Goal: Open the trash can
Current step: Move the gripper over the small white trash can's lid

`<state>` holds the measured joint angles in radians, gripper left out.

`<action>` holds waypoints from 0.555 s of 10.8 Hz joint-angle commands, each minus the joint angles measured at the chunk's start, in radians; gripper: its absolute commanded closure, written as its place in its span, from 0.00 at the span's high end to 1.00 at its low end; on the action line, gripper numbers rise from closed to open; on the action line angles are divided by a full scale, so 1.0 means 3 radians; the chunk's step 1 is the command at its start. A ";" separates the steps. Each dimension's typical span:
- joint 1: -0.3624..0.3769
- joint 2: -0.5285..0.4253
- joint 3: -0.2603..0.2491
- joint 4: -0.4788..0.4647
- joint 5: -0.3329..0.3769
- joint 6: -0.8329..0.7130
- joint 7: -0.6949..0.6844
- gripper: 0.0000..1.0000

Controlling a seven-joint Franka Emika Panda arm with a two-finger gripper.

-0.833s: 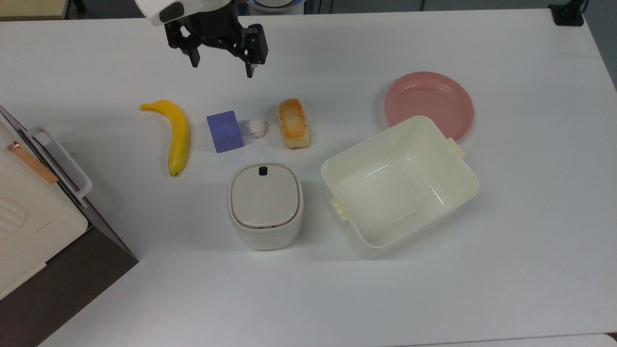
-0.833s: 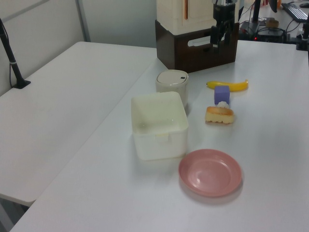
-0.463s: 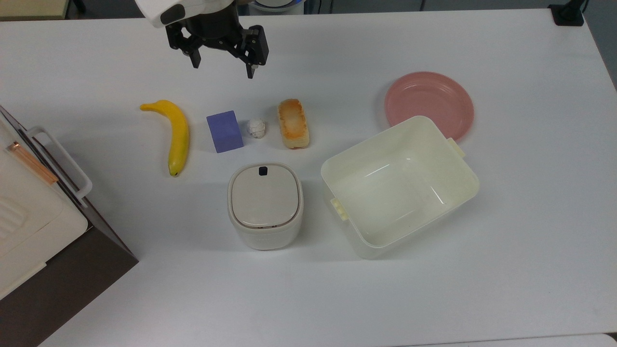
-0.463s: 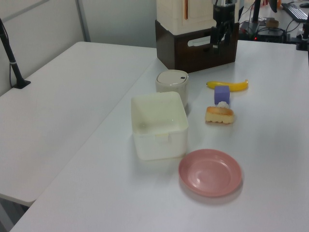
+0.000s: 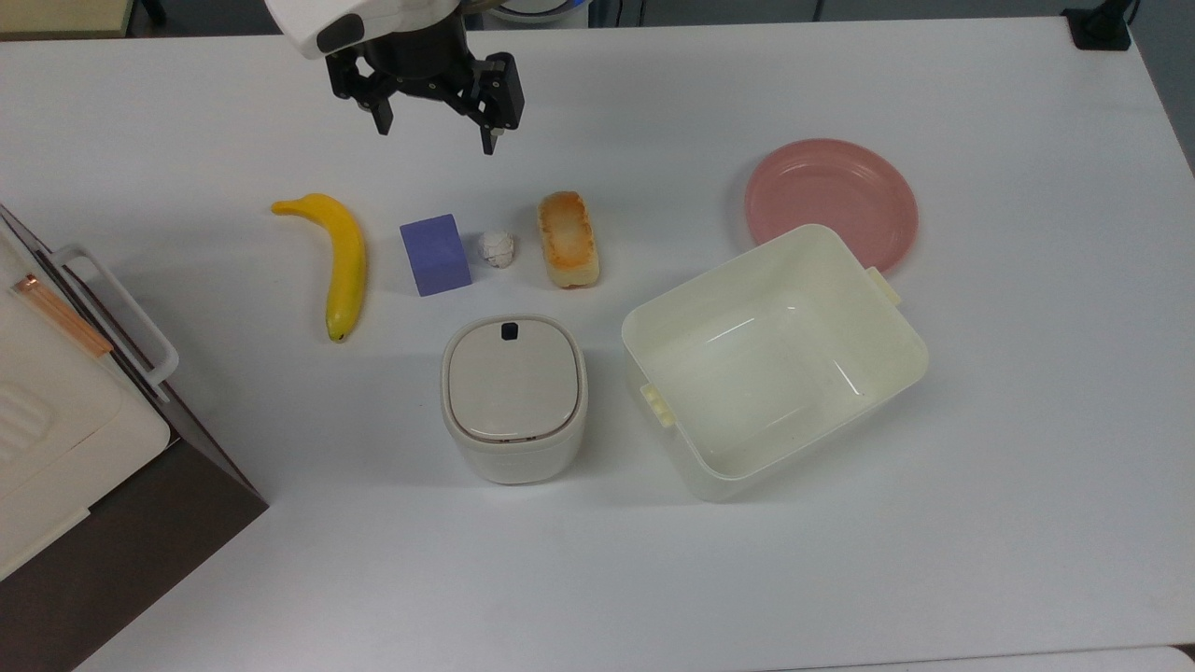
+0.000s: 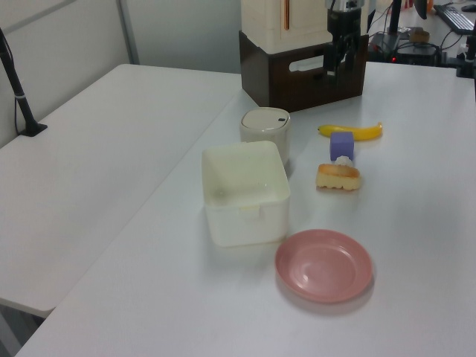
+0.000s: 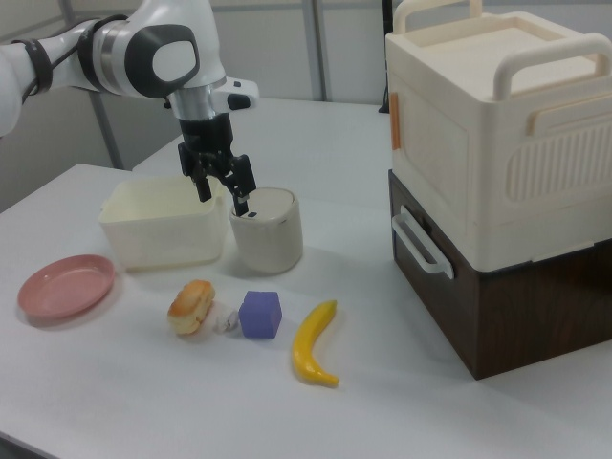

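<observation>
The trash can (image 5: 513,397) is a small cream-white rounded-square bin standing near the table's middle. Its beige lid is down flat, with a black button (image 5: 509,330) at the lid's edge. It also stands in the left view (image 6: 265,126) and in the right view (image 7: 268,229). My gripper (image 5: 434,135) hangs open and empty above the table at the top view's upper edge, well apart from the bin, beyond the row of small objects. In the right view the gripper (image 7: 222,199) appears in front of the bin's upper left. In the left view the gripper (image 6: 335,63) hangs at the far end.
Between gripper and bin lie a banana (image 5: 341,261), a purple block (image 5: 435,254), a small white crumpled ball (image 5: 497,248) and a bread roll (image 5: 567,239). A large cream tub (image 5: 840,280) sits at the bin's right, a pink plate (image 5: 831,196) behind it. A cream box on a brown cabinet (image 5: 56,448) fills the top view's left.
The gripper has drifted slightly toward the top view's right and down, still open. Nothing on the table has moved.
</observation>
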<state>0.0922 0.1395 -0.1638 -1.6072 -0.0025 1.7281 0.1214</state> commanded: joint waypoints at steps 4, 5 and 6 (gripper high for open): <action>0.0020 0.0057 0.0014 -0.0007 0.0034 -0.0023 0.0035 1.00; 0.0025 0.0057 0.0019 -0.0012 0.0034 0.0022 0.0035 1.00; 0.0025 0.0067 0.0019 -0.0017 0.0044 0.0028 0.0030 0.97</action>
<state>0.0930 0.1616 -0.1583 -1.6078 -0.0024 1.7282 0.1214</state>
